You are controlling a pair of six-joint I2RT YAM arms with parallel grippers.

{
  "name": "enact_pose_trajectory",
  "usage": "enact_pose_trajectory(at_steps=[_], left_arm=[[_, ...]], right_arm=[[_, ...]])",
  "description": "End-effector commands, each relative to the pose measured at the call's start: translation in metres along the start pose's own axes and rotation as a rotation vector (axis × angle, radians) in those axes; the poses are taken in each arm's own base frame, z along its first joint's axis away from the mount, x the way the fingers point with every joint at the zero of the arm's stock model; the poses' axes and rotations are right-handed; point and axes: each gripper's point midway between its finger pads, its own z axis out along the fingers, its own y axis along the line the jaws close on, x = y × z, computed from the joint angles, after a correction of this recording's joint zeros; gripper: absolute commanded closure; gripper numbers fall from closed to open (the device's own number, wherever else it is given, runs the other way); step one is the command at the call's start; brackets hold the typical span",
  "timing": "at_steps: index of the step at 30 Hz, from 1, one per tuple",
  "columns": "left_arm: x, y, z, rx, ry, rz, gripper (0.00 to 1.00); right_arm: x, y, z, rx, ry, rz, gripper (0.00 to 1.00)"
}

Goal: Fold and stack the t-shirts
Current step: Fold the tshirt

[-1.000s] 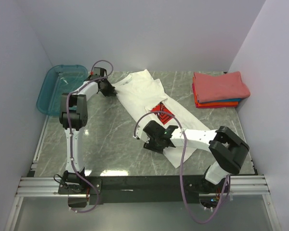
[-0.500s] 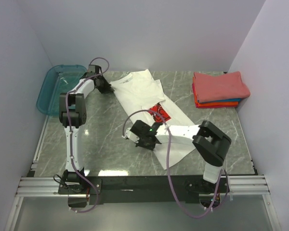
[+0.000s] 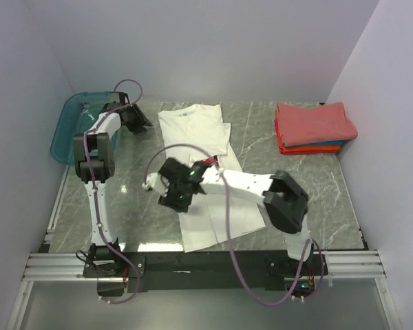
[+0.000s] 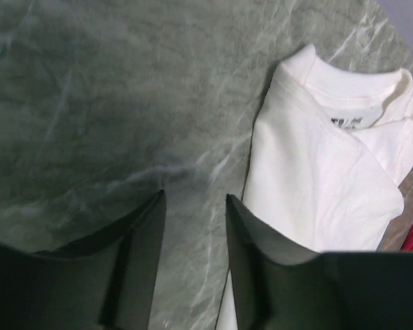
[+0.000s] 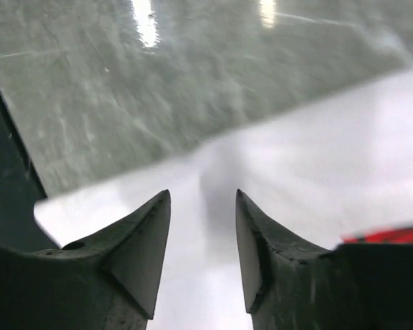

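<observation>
The white tee (image 3: 217, 206) lies flat and lengthwise on the table, collar at the back, its red print (image 3: 205, 163) mostly hidden by my right arm. My right gripper (image 3: 173, 198) is open over the tee's left edge. In the right wrist view (image 5: 203, 196) white cloth (image 5: 303, 158) shows between and beyond the jaws. My left gripper (image 3: 139, 120) is open and empty over bare table, left of the collar. In the left wrist view (image 4: 195, 199) the tee (image 4: 316, 185) lies to the right. A stack of folded tees, with the coral-red one (image 3: 315, 122) on top of orange and blue ones, sits at the back right.
A teal plastic bin (image 3: 67, 134) stands at the back left, close to my left arm. The marble table (image 3: 124, 199) ends at a dark front rail (image 3: 206, 261). White walls close in on three sides.
The white tee has swung left and now lies straight, front to back. Both grippers moved left. The left gripper now stands off the collar, near the bin.
</observation>
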Motion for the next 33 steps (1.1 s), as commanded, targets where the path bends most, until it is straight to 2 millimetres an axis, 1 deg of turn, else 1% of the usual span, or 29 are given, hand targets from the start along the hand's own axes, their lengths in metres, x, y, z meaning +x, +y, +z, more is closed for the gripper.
enact_pose_trajectory(at_steps=[1, 2, 3, 4, 5, 6, 7, 8, 9, 10, 11, 12, 13, 14, 15, 16, 17, 18, 19, 20, 21, 22, 23, 24, 25, 26, 28, 29, 33], left_arm=[[-0.040, -0.027, -0.056, 0.041, -0.145, 0.117, 0.52], [-0.044, -0.033, -0.068, 0.046, -0.170, 0.134, 0.49], [-0.044, -0.030, -0.076, 0.029, -0.189, 0.139, 0.44], [-0.055, -0.048, -0.104, 0.057, -0.251, 0.163, 0.42], [-0.060, -0.056, -0.117, 0.072, -0.292, 0.177, 0.41], [-0.054, -0.050, -0.123, 0.058, -0.301, 0.174, 0.38], [-0.060, -0.068, -0.154, 0.093, -0.362, 0.190, 0.36], [-0.060, -0.072, -0.167, 0.102, -0.386, 0.194, 0.35], [-0.052, -0.068, -0.172, 0.098, -0.397, 0.187, 0.31], [-0.053, -0.082, -0.201, 0.132, -0.450, 0.207, 0.30], [-0.050, -0.083, -0.211, 0.142, -0.466, 0.201, 0.29], [-0.037, -0.076, -0.211, 0.143, -0.454, 0.192, 0.25], [-0.033, -0.087, -0.234, 0.194, -0.474, 0.204, 0.25], [-0.025, -0.087, -0.238, 0.213, -0.462, 0.194, 0.24], [-0.013, -0.085, -0.246, 0.226, -0.448, 0.196, 0.24], [0.000, -0.091, -0.249, 0.270, -0.410, 0.213, 0.24], [0.009, -0.090, -0.250, 0.287, -0.387, 0.237, 0.25], [0.020, -0.089, -0.256, 0.297, -0.369, 0.252, 0.25], [0.031, -0.087, -0.258, 0.306, -0.339, 0.268, 0.25], [0.041, -0.086, -0.261, 0.321, -0.317, 0.308, 0.26], [0.051, -0.083, -0.270, 0.321, -0.320, 0.329, 0.26], [0.058, -0.078, -0.273, 0.307, -0.317, 0.340, 0.26], [0.069, -0.064, -0.269, 0.279, -0.308, 0.351, 0.26], [0.072, -0.065, -0.283, 0.275, -0.348, 0.373, 0.26], [0.077, -0.060, -0.285, 0.262, -0.352, 0.380, 0.26], [0.082, -0.053, -0.286, 0.244, -0.357, 0.391, 0.26], [0.093, -0.040, -0.289, 0.209, -0.362, 0.398, 0.26], [0.101, -0.031, -0.285, 0.186, -0.340, 0.401, 0.26], [0.107, -0.026, -0.288, 0.176, -0.351, 0.407, 0.26]], right_arm=[[-0.010, -0.044, -0.080, 0.003, -0.174, 0.063, 0.50], [-0.001, -0.079, -0.101, 0.046, -0.221, 0.137, 0.48], [0.004, -0.095, -0.111, 0.036, -0.258, 0.182, 0.47], [0.011, -0.113, -0.119, 0.049, -0.282, 0.227, 0.47], [0.013, -0.132, -0.122, 0.057, -0.311, 0.270, 0.47], [0.034, -0.170, -0.133, 0.093, -0.336, 0.394, 0.47], [0.035, -0.179, -0.136, 0.049, -0.375, 0.439, 0.47], [0.034, -0.200, -0.145, 0.057, -0.422, 0.479, 0.47], [0.052, -0.226, -0.140, 0.051, -0.434, 0.608, 0.47], [0.054, -0.236, -0.140, 0.029, -0.465, 0.647, 0.47], [0.056, -0.256, -0.131, 0.040, -0.475, 0.679, 0.47], [0.058, -0.268, -0.129, 0.050, -0.484, 0.746, 0.47], [0.064, -0.284, -0.128, 0.074, -0.494, 0.795, 0.46], [0.069, -0.308, -0.119, 0.130, -0.496, 0.828, 0.46], [0.070, -0.318, -0.116, 0.129, -0.509, 0.934, 0.46], [0.065, -0.337, -0.125, 0.158, -0.545, 0.963, 0.46], [0.079, -0.351, -0.107, 0.179, -0.516, 1.035, 0.46], [0.078, -0.359, -0.104, 0.174, -0.531, 1.101, 0.46], [0.075, -0.373, -0.108, 0.194, -0.559, 1.126, 0.46], [0.089, -0.387, -0.095, 0.220, -0.549, 1.182, 0.46], [0.090, -0.394, -0.091, 0.220, -0.563, 1.239, 0.46], [0.087, -0.405, -0.096, 0.237, -0.591, 1.250, 0.46], [0.097, -0.412, -0.083, 0.238, -0.582, 1.307, 0.46], [0.101, -0.418, -0.081, 0.242, -0.588, 1.330, 0.46], [0.100, -0.425, -0.084, 0.252, -0.607, 1.341, 0.46], [0.107, -0.429, -0.075, 0.253, -0.599, 1.379, 0.46], [0.117, -0.434, -0.072, 0.281, -0.589, 1.405, 0.46], [0.118, -0.435, -0.074, 0.292, -0.593, 1.400, 0.46], [0.136, -0.437, -0.075, 0.350, -0.574, 1.412, 0.46]])
